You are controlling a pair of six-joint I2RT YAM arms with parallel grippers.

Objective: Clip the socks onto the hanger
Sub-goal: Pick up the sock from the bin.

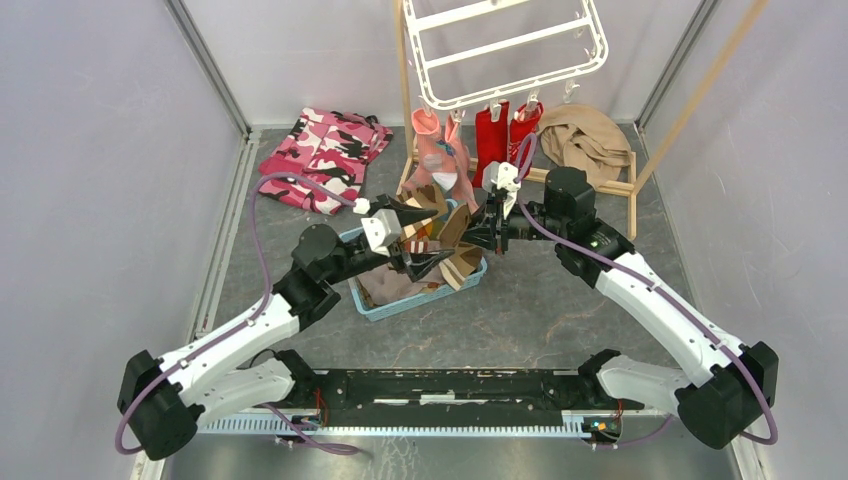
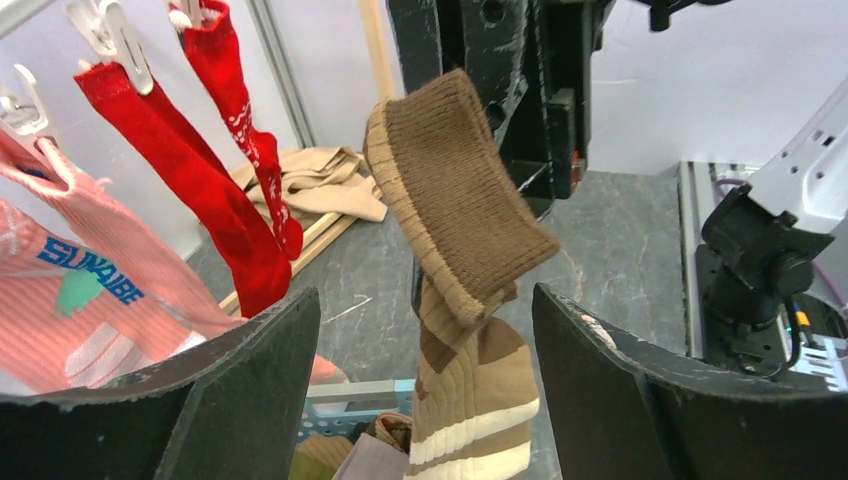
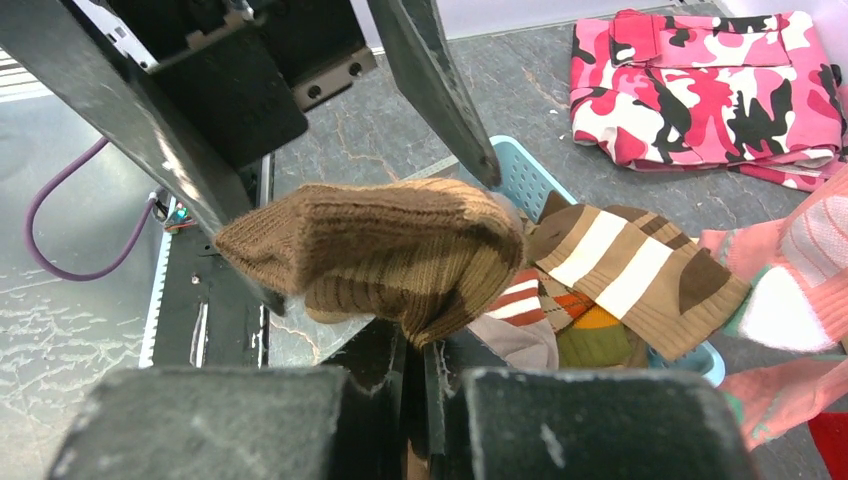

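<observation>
Right hand is pinching the brown sock; left hand is waiting open.
Soft and limp, it is drooping midway between the surface's side edges; its cuff is likely offering the best hold.

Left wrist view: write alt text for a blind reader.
A brown sock dangles from the right gripper, framed by the open left gripper. At left, two red socks and a pink sock hang from white pegs.

Ribbed knit brown sock, glossy white plastic hanger, matt mottled grey table.
</observation>
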